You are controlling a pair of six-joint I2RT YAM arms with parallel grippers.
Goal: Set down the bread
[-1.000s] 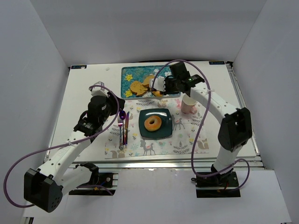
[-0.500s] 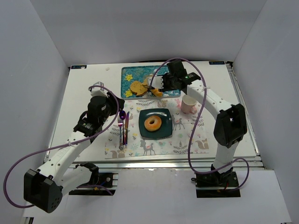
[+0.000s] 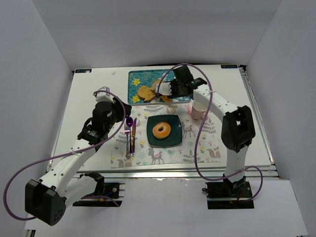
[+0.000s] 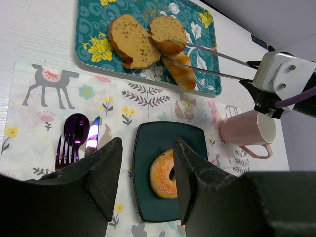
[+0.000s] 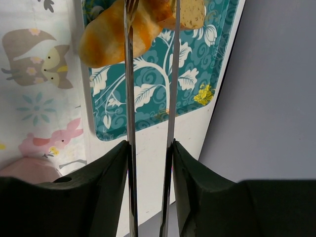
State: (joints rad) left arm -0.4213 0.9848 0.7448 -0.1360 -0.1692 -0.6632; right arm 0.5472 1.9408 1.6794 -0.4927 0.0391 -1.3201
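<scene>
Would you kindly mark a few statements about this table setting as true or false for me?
1. A doughnut lies on the dark square plate. True.
2. The pink mug stands on the teal tray. False: it stands on the placemat, right of the plate.
3. The left claw is shut on the fork. False: it is open and holds nothing.
4. The right claw reaches over the bread on the teal tray. True.
5. Fork, spoon and knife lie left of the plate. True.

3 bread pcs point(image 4: 131, 40) flat on teal tray point(image 4: 91, 24).
</scene>
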